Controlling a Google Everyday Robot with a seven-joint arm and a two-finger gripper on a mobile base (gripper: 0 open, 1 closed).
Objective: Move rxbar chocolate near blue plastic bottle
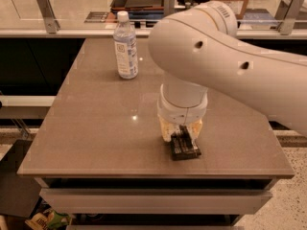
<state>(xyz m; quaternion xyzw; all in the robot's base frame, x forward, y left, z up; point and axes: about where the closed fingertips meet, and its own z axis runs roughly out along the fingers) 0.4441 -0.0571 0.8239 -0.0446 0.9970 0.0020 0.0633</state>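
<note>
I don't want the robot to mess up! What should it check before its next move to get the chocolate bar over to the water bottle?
1. The hand is down on the rxbar chocolate, at the front right of the table: ok.
2. The hand grips the bar tightly: cannot tell.
3. The bar lies fully on the table, not over the edge: ok.
4. The blue plastic bottle stands upright at the back left: ok.
5. The bar is near the bottle: not ok, they are far apart.
</note>
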